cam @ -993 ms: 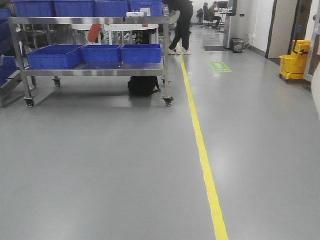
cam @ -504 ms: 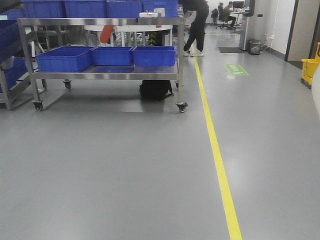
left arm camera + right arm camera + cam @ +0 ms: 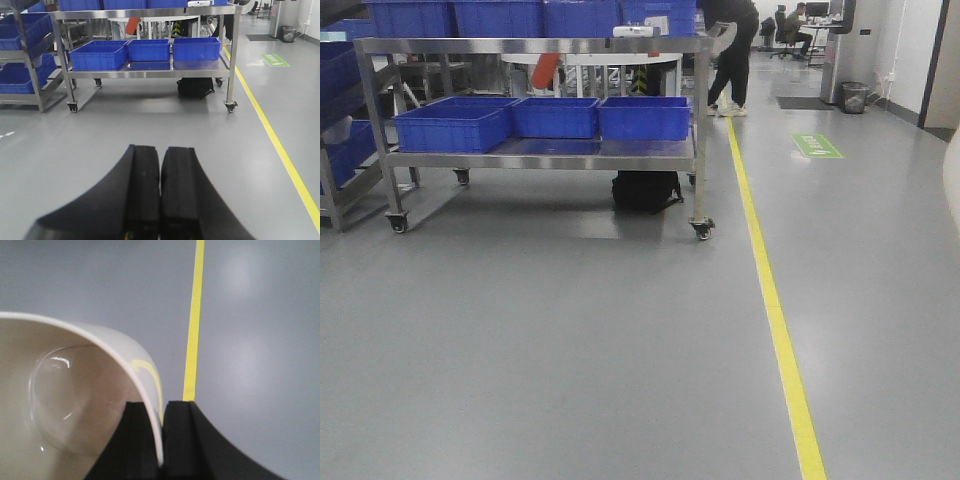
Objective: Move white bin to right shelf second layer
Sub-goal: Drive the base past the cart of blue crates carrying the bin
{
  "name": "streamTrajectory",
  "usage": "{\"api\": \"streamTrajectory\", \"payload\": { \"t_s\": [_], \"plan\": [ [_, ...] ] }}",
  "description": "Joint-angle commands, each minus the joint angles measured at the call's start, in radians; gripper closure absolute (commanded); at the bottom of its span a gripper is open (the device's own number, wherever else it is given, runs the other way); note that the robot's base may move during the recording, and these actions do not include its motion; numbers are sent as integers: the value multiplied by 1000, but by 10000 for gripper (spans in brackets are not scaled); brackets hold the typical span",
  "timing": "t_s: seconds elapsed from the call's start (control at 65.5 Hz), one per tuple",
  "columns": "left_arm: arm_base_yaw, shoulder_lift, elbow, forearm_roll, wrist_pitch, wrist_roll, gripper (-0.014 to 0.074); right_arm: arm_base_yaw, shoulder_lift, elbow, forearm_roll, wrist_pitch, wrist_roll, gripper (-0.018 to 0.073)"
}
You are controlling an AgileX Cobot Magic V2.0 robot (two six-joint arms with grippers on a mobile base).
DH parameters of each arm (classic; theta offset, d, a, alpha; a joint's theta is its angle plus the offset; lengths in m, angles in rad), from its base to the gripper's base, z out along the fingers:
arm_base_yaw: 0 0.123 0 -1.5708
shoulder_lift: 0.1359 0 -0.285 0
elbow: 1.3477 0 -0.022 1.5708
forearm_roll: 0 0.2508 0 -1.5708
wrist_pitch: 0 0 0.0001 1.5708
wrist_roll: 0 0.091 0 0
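Front view: wheeled steel cart [image 3: 540, 45] with blue crates [image 3: 555, 117] sits far left, black bag [image 3: 647, 190] under it, yellow floor line [image 3: 770, 300] just right of it; left wrist view: left gripper [image 3: 160, 195] fingers squeezed together on nothing; right wrist view: right gripper [image 3: 161, 440] pinches the white bin [image 3: 65, 390] by its wall, over grey floor near the line.

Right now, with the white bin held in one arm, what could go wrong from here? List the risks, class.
1. The right fingers pinch only one thin wall of the white bin, so it could slip.
2. The left fingers are shut and empty, giving no support.
3. A cart and a person stand ahead by the yellow line; driving on could hit them.
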Motion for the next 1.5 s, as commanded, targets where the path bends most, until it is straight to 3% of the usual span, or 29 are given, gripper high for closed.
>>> {"api": "streamTrajectory", "payload": {
  "t_s": [0.0,1.482],
  "plan": [
    [-2,-16,37,0,-86,-3,512,-6,3,-29,2,-89,-7,512],
    [-2,-16,37,0,-86,-3,512,-6,3,-29,2,-89,-7,512]
  ]
}}
